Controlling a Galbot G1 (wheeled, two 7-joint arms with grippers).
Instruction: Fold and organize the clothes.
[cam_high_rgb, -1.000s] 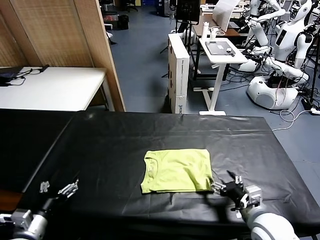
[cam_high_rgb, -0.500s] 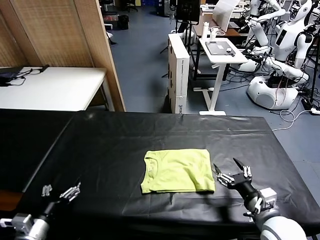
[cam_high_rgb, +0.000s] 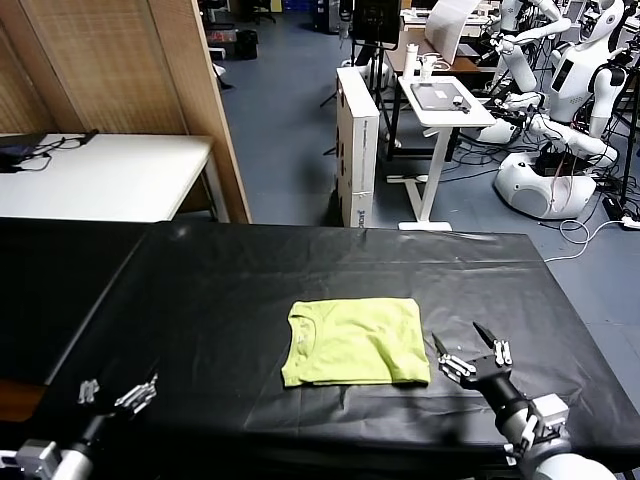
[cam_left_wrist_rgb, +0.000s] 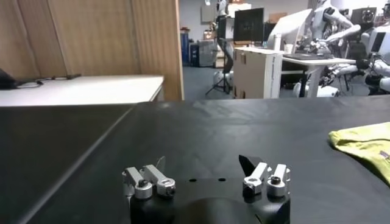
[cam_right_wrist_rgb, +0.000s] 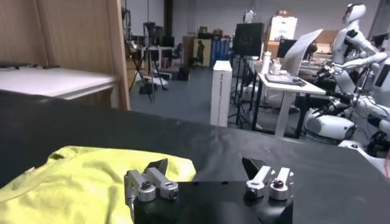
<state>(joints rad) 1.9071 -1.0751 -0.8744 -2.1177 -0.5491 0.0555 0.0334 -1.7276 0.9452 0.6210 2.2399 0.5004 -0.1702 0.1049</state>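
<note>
Your head view looks down on a wide tabletop (cam_high_rgb: 250, 290) under a black cover; one lime-green T-shirt (cam_high_rgb: 354, 342), the only garment in sight, lies near its middle, a little toward five o'clock; it is folded into a compact rectangle, round collar at its nine o'clock edge, layered hems showing along the edge nearest you; no print is visible on the upturned face.

You have two grippers, both empty; the right gripper (cam_high_rgb: 472, 356) is raised over the cloth at four o'clock from centre, just beside the shirt's three o'clock edge but clear of the fabric; its jaws are spread wide; the right wrist view shows them open with the yellow-green fabric spread directly ahead; that placement suggests it stands ready to square or shift that edge, though this is a judgement.

The left gripper (cam_high_rgb: 117, 392) waits at eight o'clock near the front edge, well apart from the shirt; its jaws are spread too, holding nothing; in the left wrist view only a corner of the shirt shows far off; it looks parked so the right arm can work unobstructed.

Folding appears largely done; tidying or final placement would remain.
</note>
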